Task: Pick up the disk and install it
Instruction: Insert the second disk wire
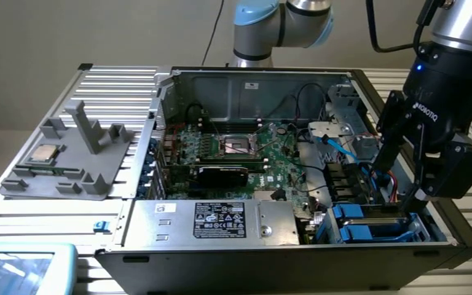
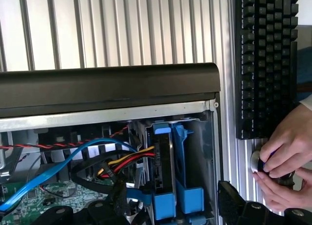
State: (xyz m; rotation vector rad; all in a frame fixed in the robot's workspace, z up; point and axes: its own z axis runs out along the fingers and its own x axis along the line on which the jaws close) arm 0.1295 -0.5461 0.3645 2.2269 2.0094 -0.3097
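The end effector (image 1: 400, 184) hangs over the corner of the open computer case (image 1: 244, 77) at the exterior view's right, and its two black fingers (image 1: 381, 161) stand wide apart with nothing between them. Just under the fingers the disk (image 1: 367, 222) sits in its blue carrier frame inside the drive bay, at the front corner of the case. In the wrist view the disk (image 2: 165, 166) stands on its edge between the blue rails, beside a bundle of coloured cables (image 2: 124, 161) and a blue cable (image 2: 58, 169). The motherboard (image 1: 236, 153) lies in the middle of the case, and the grey power-supply box (image 1: 211, 221) with a label is at the front. On the counter (image 1: 113, 83) at the exterior view's left there is a grey holder (image 1: 68, 160) with a small square chip (image 1: 41, 153) on it. In the wrist view a black keyboard (image 2: 265, 59) lies next to the case, and a person's hands (image 2: 285, 157) hold a small round object
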